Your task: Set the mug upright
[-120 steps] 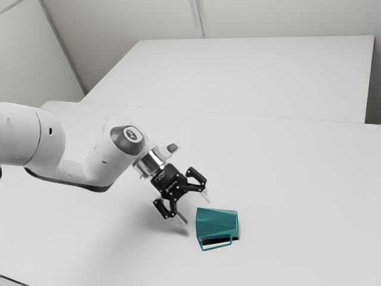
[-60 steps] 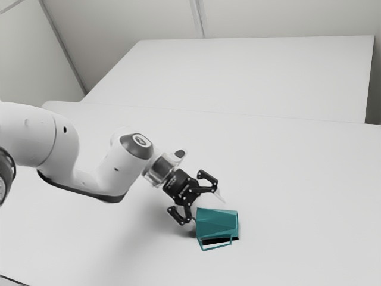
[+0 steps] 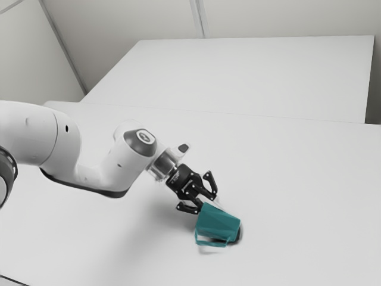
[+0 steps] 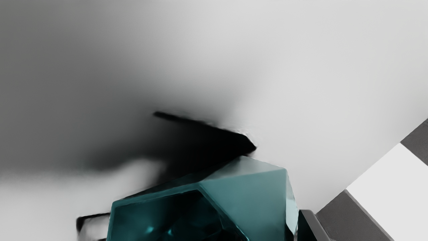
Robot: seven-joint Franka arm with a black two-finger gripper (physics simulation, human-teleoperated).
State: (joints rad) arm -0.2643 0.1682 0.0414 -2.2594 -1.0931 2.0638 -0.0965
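The teal mug (image 3: 217,223) lies on its side on the table, its handle toward the exterior view's bottom and its mouth facing the hand. My black gripper (image 3: 189,187) is right against the mouth end in that view, with its front part hidden by the mug. In the wrist view the mug (image 4: 247,197) shows its dark inside and a pale outer side, and a corner of the handle sticks out beside it. A dark part of the gripper (image 4: 312,226) stands close along the mug's outer side there; whether the mug is held between both sides is hidden.
The white table (image 3: 297,179) extends around the mug, and a second pale surface (image 3: 256,77) lies behind it. A dark shadow falls on the table by the mug in the wrist view. Grey and white patches (image 4: 381,180) lie past a slanting edge there.
My hand has moved toward the exterior view's right, up to the mug. The mug has turned a little since half a second ago, its base end swinging slightly down in that view.
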